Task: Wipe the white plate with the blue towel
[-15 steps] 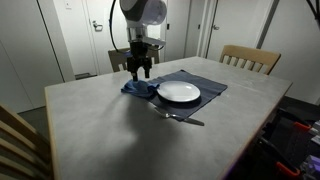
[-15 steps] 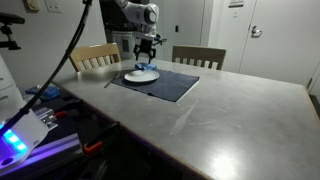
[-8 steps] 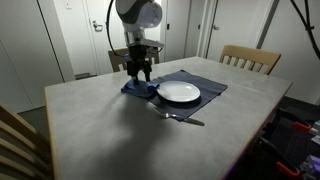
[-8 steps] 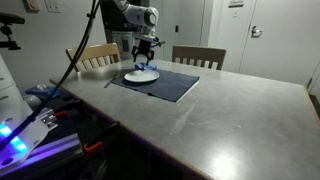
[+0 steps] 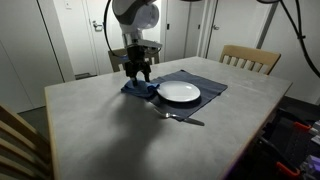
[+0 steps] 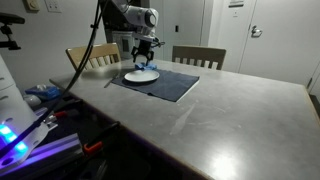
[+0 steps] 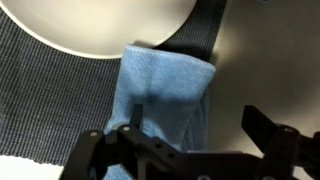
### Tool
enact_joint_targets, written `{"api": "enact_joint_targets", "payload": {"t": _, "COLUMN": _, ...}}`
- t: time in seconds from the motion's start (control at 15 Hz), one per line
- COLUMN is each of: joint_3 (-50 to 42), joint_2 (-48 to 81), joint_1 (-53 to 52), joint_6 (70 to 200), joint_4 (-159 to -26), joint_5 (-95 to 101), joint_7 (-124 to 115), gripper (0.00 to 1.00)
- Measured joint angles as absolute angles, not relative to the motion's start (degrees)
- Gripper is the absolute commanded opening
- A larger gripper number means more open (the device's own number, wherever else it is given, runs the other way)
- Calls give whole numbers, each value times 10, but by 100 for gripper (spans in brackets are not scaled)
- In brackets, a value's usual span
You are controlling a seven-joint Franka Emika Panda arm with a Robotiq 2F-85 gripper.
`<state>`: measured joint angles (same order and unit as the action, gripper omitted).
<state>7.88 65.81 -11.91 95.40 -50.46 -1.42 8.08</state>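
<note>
Between the fingers of the gripper [image 7: 190, 135], in the wrist view: the blue towel [image 7: 165, 95], folded into a rough rectangle and lying flat. Jaws spread wide apart, clamped on nothing, with one dark finger [image 7: 112, 150] over the towel's near corner and its partner out over bare tabletop. Just past the towel's far edge, touching or slightly overlapped by it: the rim of the white plate [image 7: 90, 25]. Under both, a dark ribbed placemat [image 7: 40, 100].

Seen in both exterior views, gripper [image 5: 140, 72] [image 6: 146, 56] pointing down at a tilt, low over the towel [image 5: 138, 88]. Right beside that, the plate [image 5: 179, 92] [image 6: 141, 75], upright and bare, near the middle of the placemat [image 5: 208, 80] [image 6: 172, 86]. In front of the plate in an exterior view, a thin metal utensil [image 5: 183, 119], lying on the grey table [image 5: 90, 125]. At the far edges, wooden chairs [image 5: 250, 58] [image 6: 198, 57].
</note>
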Motion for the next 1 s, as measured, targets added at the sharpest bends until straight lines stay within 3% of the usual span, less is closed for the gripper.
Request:
{"api": "enact_joint_targets", "payload": {"t": 0.2, "joint_3": 77, "joint_2": 670, "joint_1": -120, "joint_6": 962, "joint_4": -489, "joint_5": -14, "joint_7": 54, "gripper": 99}}
{"api": "enact_joint_targets", "payload": {"t": 0.33, "joint_3": 76, "joint_2": 674, "joint_1": -120, "joint_6": 978, "joint_4": -486, "joint_5": -14, "joint_7": 34, "gripper": 92}}
{"api": "enact_joint_targets", "payload": {"t": 0.4, "joint_3": 76, "joint_2": 676, "joint_1": -120, "joint_6": 986, "joint_4": -484, "joint_5": -14, "joint_7": 25, "gripper": 68}}
{"api": "enact_joint_targets", "payload": {"t": 0.53, "joint_3": 76, "joint_2": 679, "joint_1": -120, "joint_6": 999, "joint_4": -482, "joint_5": -14, "joint_7": 11, "gripper": 62}}
{"api": "enact_joint_targets", "payload": {"t": 1.0, "joint_3": 74, "joint_2": 682, "joint_1": -120, "joint_6": 1004, "joint_4": -482, "joint_5": -14, "joint_7": -9, "gripper": 12}}
